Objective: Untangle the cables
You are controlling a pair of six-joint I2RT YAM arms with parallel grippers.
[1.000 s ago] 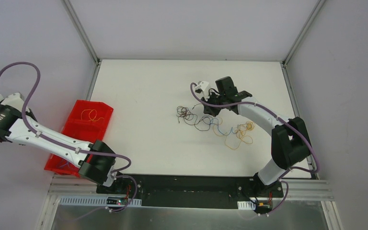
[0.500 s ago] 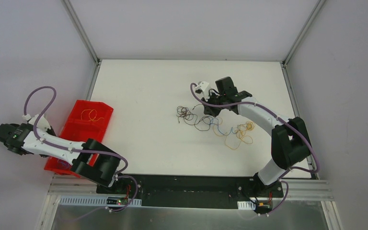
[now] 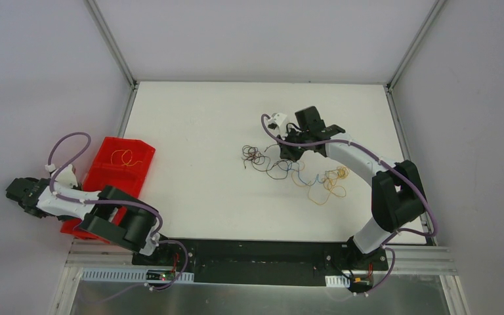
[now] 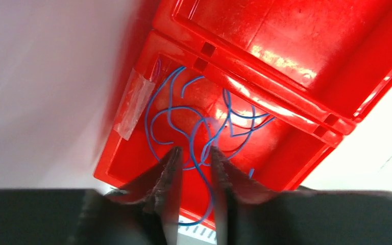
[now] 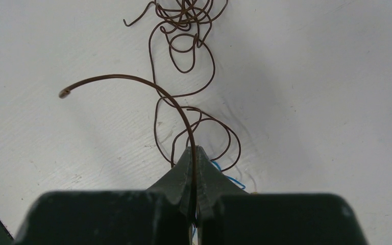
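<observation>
Right jaws are pinched tight on a brown cable (image 5: 117,76). It arcs up out of the tips and curls off to a free end on the left of the wrist view, and the rest of it loops into a messy little knot further out on the white desk (image 3: 197,131). From above, that grab is on the far side of the tangle (image 3: 295,172) sitting mid-desk. The tangle runs brown curls on the left, then more brown loops (image 3: 277,172), then a blue strand (image 3: 300,176), then orange-yellow loops (image 3: 331,185) at the right end.

Left jaws are way over on the left, hanging above the near end of the red bin (image 3: 108,177) at the desk's left edge, and they're parted a bit with nothing pinched that I can see. Under them, in that near compartment, lies a curly loose blue cable (image 4: 200,133). One bit of it shows through the gap between the tips, but I can't tell if it actually touches them. The bin's far compartment holds an orange-yellow cable (image 3: 126,157) on its own.
</observation>
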